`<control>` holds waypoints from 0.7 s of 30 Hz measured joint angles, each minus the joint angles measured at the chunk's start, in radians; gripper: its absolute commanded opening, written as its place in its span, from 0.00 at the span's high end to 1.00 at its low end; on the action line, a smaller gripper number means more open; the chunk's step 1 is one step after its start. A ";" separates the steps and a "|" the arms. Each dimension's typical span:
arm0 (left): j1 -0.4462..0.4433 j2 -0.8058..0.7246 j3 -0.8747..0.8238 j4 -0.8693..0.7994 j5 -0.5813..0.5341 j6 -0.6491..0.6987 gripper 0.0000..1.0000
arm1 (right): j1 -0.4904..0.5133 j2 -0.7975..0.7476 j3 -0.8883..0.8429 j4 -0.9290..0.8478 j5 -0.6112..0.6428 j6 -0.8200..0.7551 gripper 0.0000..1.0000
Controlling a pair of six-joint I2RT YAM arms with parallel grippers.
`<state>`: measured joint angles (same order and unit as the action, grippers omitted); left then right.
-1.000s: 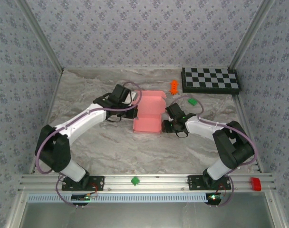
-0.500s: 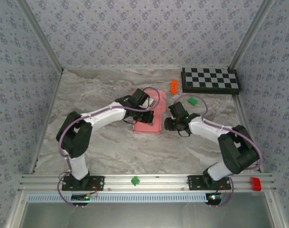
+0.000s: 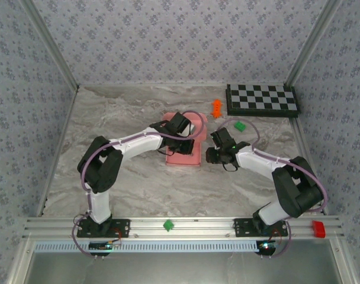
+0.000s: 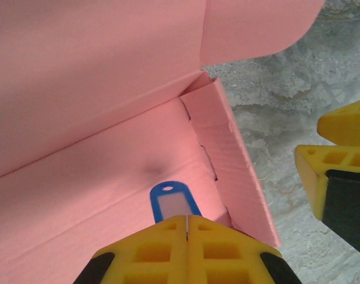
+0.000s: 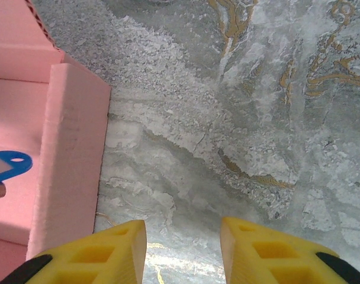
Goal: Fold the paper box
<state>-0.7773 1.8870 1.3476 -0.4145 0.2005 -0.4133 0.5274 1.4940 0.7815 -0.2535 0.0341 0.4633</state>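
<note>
From above, the left arm point(image 3: 145, 141) covers the middle of the paper box point(image 3: 183, 158), and the left jaws are lost beneath the wrist. Up close, the lower end of the blue tag point(image 4: 171, 201) disappears behind those closed jaws; whether they pinch it, I can't tell. The orange toy point(image 3: 216, 108) is too small to make out.

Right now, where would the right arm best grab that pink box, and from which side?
Probably the right side wall of the paper box: it stands upright and thin, with a free top edge. The right gripper, open just beside it, could come from above, one finger each side.
</note>
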 measured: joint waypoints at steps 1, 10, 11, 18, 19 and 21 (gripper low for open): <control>0.000 0.000 -0.004 0.001 -0.008 0.000 0.97 | 0.000 0.000 0.000 0.000 0.000 0.000 0.61; 0.000 0.000 -0.035 -0.005 -0.077 -0.016 0.89 | 0.000 0.000 0.000 -0.001 -0.001 0.000 0.60; 0.000 0.000 -0.038 -0.006 -0.087 -0.018 0.88 | 0.000 0.000 0.000 -0.001 -0.001 0.000 0.61; 0.000 -0.008 -0.052 -0.022 -0.156 -0.026 0.75 | 0.000 0.000 0.000 -0.001 0.000 0.000 0.60; 0.000 -0.015 -0.054 -0.024 -0.166 -0.026 0.75 | 0.000 0.000 0.000 -0.001 0.000 0.000 0.60; 0.000 -0.041 -0.063 -0.030 -0.185 -0.025 0.73 | 0.000 0.000 0.000 0.000 0.000 0.000 0.60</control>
<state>-0.7773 1.8462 1.2850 -0.4446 0.0158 -0.4381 0.5278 1.4940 0.7815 -0.2539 0.0341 0.4633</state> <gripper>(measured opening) 0.255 0.397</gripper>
